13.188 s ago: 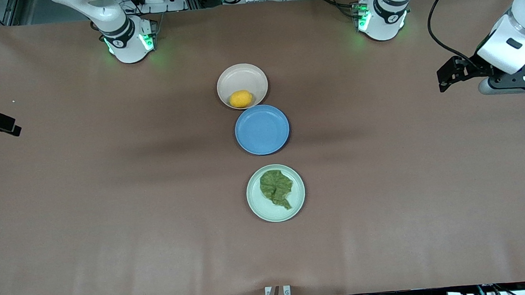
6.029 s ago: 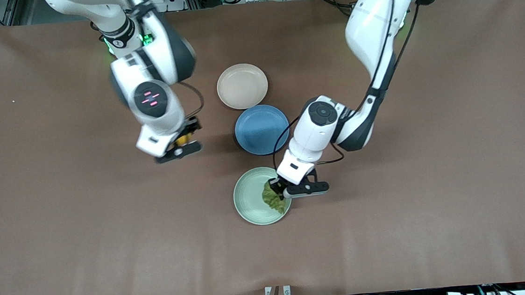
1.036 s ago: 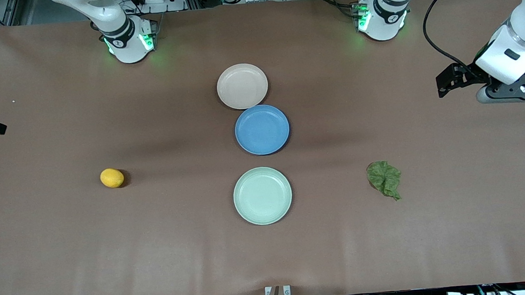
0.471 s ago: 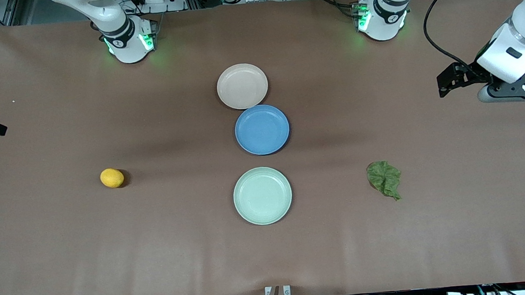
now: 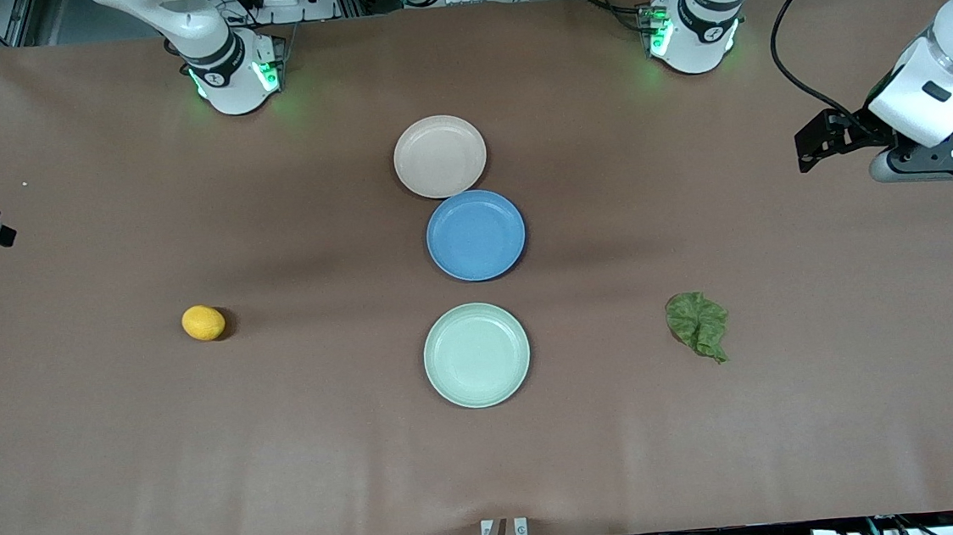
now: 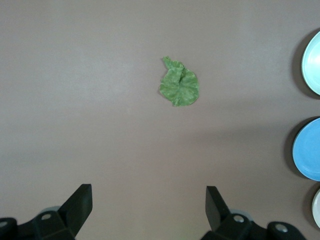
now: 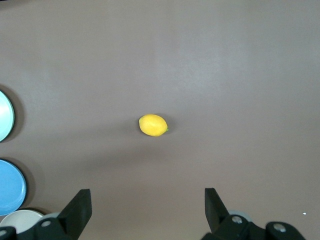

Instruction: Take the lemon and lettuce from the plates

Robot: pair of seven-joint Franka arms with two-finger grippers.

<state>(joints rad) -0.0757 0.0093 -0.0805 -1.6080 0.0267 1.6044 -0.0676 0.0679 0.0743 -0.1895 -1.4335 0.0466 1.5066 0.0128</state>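
Three plates in a row down the middle of the table: beige plate closest to the robot bases, blue plate just in front of it with rims touching or nearly so, mint plate nearest the front camera, a little apart from the blue one. All three bare.

Lemon on the bare table toward the right arm's end, well apart from the plates, about level with the gap between blue and mint. Lying on its side, also seen in the right wrist view, with the mint, blue and beige rims at that picture's edge.

Lettuce flat on the table toward the left arm's end, well apart from the mint plate, stem tip pointing toward the front camera. Crinkled, partly folded on itself; seen in the left wrist view too.

Left gripper up over the left arm's end of the table, fingers spread wide apart, holding nothing. Waiting, well apart from the lettuce.

Right gripper at the right arm's end, mostly out of the front view, fingers spread wide, holding nothing. Waiting likewise, well apart from the lemon.
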